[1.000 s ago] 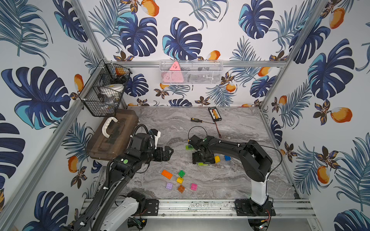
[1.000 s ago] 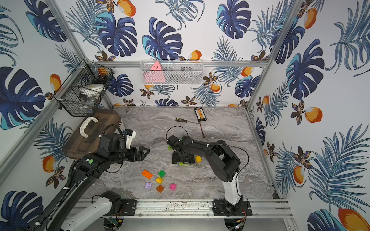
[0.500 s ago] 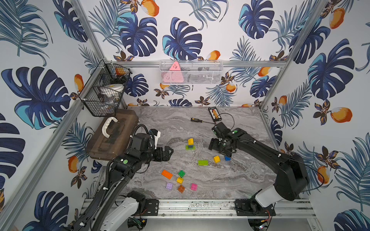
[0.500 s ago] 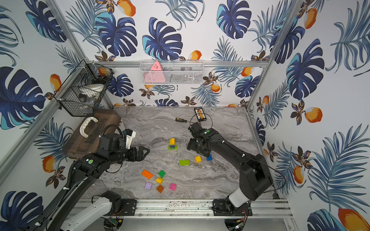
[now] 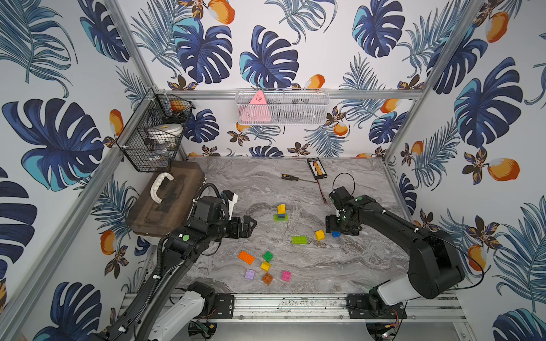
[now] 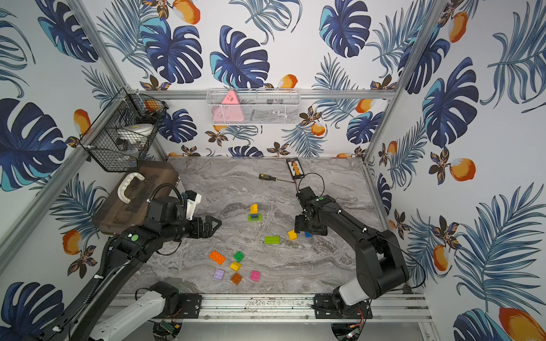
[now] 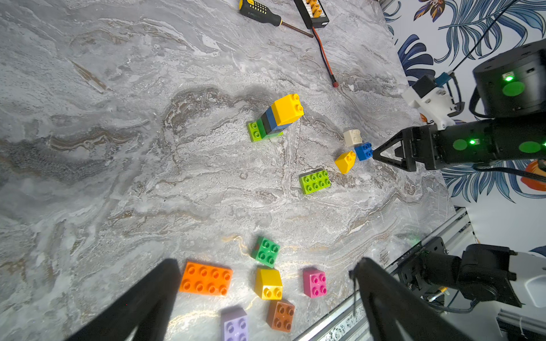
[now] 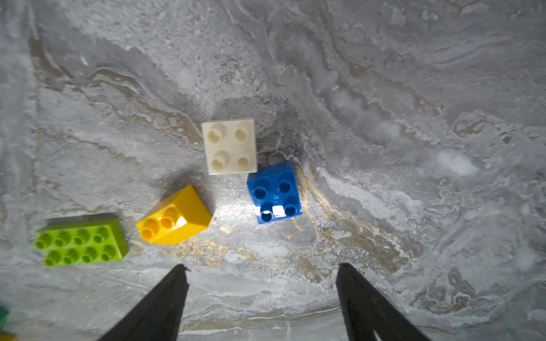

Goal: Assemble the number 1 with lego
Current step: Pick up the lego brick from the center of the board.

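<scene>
A short lego stack (image 5: 281,213) stands mid-table, with a yellow brick on top of blue, dark and green ones over a lime base (image 7: 256,131). My right gripper (image 8: 261,266) hangs open just above the table, nothing between its fingers. Ahead of it lie a blue brick (image 8: 274,192), a white brick (image 8: 229,146), a tipped yellow brick (image 8: 174,218) and a long lime brick (image 8: 81,239). My left gripper (image 5: 251,226) is open and empty, left of the stack. Beneath it lie orange (image 7: 206,279), green (image 7: 266,251), yellow, pink, brown and purple bricks.
A brown case with a white handle (image 5: 165,200) sits at the left edge behind my left arm. A screwdriver (image 5: 291,177) and a small black device with a red wire (image 5: 316,168) lie at the back. A metal rail (image 5: 289,307) runs along the front.
My right arm has swung away from the stack to the right and risen over the blue brick, its jaws a little narrower. The stack stays standing. The left arm has not moved.
</scene>
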Motion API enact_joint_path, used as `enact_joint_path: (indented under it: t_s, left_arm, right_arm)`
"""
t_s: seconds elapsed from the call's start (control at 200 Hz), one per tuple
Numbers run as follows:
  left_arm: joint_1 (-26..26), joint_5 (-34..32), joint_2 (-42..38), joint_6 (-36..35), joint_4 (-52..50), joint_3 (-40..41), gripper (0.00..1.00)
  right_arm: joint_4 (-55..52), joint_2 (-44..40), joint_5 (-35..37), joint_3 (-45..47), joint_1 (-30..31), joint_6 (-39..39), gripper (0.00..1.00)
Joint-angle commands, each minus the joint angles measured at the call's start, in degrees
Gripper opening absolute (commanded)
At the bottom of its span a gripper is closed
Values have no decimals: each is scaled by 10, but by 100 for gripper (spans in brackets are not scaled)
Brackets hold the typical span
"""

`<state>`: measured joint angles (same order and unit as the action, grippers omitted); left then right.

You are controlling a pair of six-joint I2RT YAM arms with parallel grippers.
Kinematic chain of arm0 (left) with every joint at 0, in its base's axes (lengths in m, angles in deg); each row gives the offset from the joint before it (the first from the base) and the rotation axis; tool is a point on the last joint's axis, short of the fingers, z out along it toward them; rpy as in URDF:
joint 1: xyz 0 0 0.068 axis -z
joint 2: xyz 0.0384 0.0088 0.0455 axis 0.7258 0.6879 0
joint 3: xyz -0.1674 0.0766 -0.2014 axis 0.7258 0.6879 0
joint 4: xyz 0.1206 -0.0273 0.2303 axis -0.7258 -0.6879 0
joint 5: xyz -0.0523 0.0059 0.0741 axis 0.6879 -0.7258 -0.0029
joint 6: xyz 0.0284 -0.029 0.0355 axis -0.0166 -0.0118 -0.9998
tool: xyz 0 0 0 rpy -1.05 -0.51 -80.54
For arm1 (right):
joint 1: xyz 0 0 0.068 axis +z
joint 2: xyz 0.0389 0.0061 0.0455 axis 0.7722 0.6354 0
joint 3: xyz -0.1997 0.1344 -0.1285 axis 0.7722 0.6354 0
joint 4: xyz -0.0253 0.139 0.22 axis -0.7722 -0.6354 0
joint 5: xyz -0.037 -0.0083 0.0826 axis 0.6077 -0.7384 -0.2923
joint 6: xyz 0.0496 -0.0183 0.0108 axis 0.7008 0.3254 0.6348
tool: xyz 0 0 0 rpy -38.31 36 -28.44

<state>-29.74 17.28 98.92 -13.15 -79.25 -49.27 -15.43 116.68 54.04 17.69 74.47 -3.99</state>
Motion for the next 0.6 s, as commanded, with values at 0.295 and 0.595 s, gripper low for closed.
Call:
enact_joint_path:
  t_s: [0.295, 0.595]
  left_arm:
    - [-1, 14, 1, -6, 4, -2, 99]
    - [-1, 15, 3, -7, 4, -2, 99]
  right_arm:
    - [45, 76, 19, -19, -37, -26, 59]
    - [53, 96, 9, -24, -36, -28, 58]
